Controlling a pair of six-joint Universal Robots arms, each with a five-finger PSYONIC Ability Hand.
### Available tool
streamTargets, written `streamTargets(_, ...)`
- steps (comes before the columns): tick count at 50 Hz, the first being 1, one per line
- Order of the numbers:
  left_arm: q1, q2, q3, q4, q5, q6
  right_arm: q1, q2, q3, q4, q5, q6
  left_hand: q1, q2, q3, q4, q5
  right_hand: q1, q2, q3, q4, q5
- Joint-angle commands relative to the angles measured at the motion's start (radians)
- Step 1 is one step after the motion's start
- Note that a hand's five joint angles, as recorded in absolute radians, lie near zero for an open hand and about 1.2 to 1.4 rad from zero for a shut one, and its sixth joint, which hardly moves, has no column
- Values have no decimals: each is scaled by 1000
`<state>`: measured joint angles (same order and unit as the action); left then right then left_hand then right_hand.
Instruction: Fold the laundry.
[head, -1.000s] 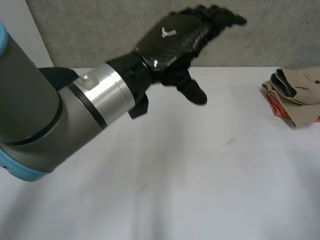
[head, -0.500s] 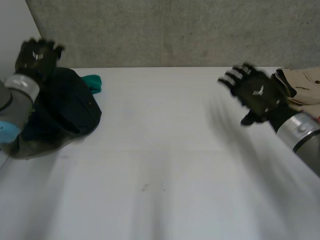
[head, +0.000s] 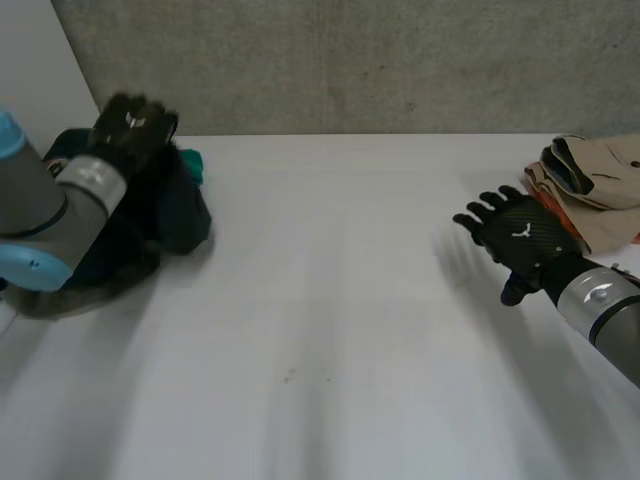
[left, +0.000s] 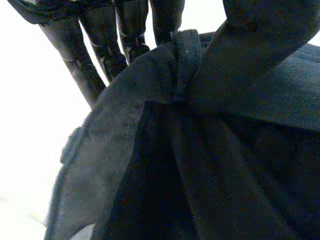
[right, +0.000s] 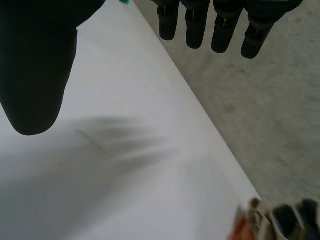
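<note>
A dark navy garment (head: 165, 225) lies heaped at the table's far left, with a teal cloth (head: 191, 165) behind it. My left hand (head: 133, 125) is lifting the garment. In the left wrist view its thumb (left: 260, 45) and fingers (left: 102, 50) pinch a seamed fold of the navy garment (left: 165, 165). My right hand (head: 522, 238) hovers over the bare table at the right, fingers straight and spread, holding nothing. The right wrist view shows its thumb (right: 35, 65) and fingertips (right: 215, 27) apart above the table.
A folded stack of beige cloth (head: 595, 185) over an orange piece rests at the far right edge, just behind my right hand, and appears as the folded stack (right: 280, 220) in the right wrist view. The white table (head: 320, 310) stretches between both arms. A grey wall stands behind.
My left hand moved left onto the navy heap and closed on a fold of it. My right hand came down and nearer, staying open.
</note>
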<state>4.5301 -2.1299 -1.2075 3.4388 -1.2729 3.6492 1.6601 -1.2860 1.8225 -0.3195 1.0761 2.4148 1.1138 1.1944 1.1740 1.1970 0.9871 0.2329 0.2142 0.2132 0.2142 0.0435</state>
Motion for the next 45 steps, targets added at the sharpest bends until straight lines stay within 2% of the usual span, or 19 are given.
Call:
streamTargets(1, -232, 223, -40, -10, -39, -395, 1, -70, -2, -1, 80, 75, 282, 202, 222, 199, 235, -58, -40, -39, -40, -43)
streamTargets(3, -275, 214, -46, -10, -37, -452, 3, -91, -5, 0, 103, 128, 282, 202, 222, 199, 235, -58, -40, -39, -40, -43)
streamTargets(4, -331, 187, -44, -10, -36, -489, 3, -98, -6, 0, 110, 145, 282, 202, 222, 199, 235, -58, -40, -39, -40, -43)
streamTargets(7, -437, 113, -31, -10, -42, -505, 1, -108, -8, 3, 122, 198, 282, 202, 222, 199, 235, -58, -40, -39, -40, -43)
streamTargets(8, -498, 52, -17, -10, -51, -503, 0, -110, -9, 5, 123, 208, 282, 202, 222, 199, 235, -58, -40, -39, -40, -43)
streamTargets(12, -589, -91, 32, -13, -56, -511, -2, -115, -11, 5, 128, 230, 280, 199, 220, 197, 232, -58, -40, -39, -40, -43)
streamTargets(15, -621, -140, 45, -18, -68, -505, -13, -111, -11, 8, 127, 230, -223, -304, -283, -306, -271, -58, -40, -39, -40, -43)
streamTargets(16, -652, -148, 45, -18, -72, -502, -14, -110, -11, 8, 127, 230, -603, -683, -663, -686, -651, -58, -40, -39, -40, -43)
streamTargets(18, -674, -144, 39, -17, -74, -498, -14, -108, -9, 10, 127, 230, -899, -980, -959, -982, -947, -58, -40, -39, -40, -43)
streamTargets(23, -674, -46, 9, -13, -75, -495, -16, -107, -11, 11, 128, 233, -909, -990, -969, -992, -957, -58, -40, -39, -40, -43)
streamTargets(26, -640, 62, -32, -13, -75, -494, -13, -108, -12, 13, 128, 234, -909, -990, -969, -992, -957, -58, -40, -39, -40, -43)
streamTargets(28, -590, 135, -72, -12, -74, -491, -13, -113, -11, 19, 128, 236, -909, -990, -969, -992, -957, -58, -40, -39, -40, -43)
streamTargets(35, -432, 300, -193, -33, -59, -445, 7, -183, -15, 193, 128, 241, -900, -981, -961, -984, -948, -58, -40, -39, -40, -43)
streamTargets(38, -361, 300, -231, -29, -54, -393, 64, -199, -17, 301, 124, 241, -897, -978, -958, -981, -945, -58, -40, -39, -40, -43)
streamTargets(39, -308, 291, -242, -29, -51, -347, 84, -205, -17, 321, 120, 241, -897, -978, -958, -981, -945, -58, -40, -39, -40, -43)
streamTargets(42, -241, 245, -236, -30, -33, -272, 168, -210, -17, 362, 125, 245, -894, -975, -955, -978, -942, -58, -40, -39, -40, -43)
streamTargets(45, -175, 151, -221, -35, 33, -169, 260, -196, -31, 349, 148, 282, -889, -969, -949, -972, -936, -58, -40, -39, -40, -43)
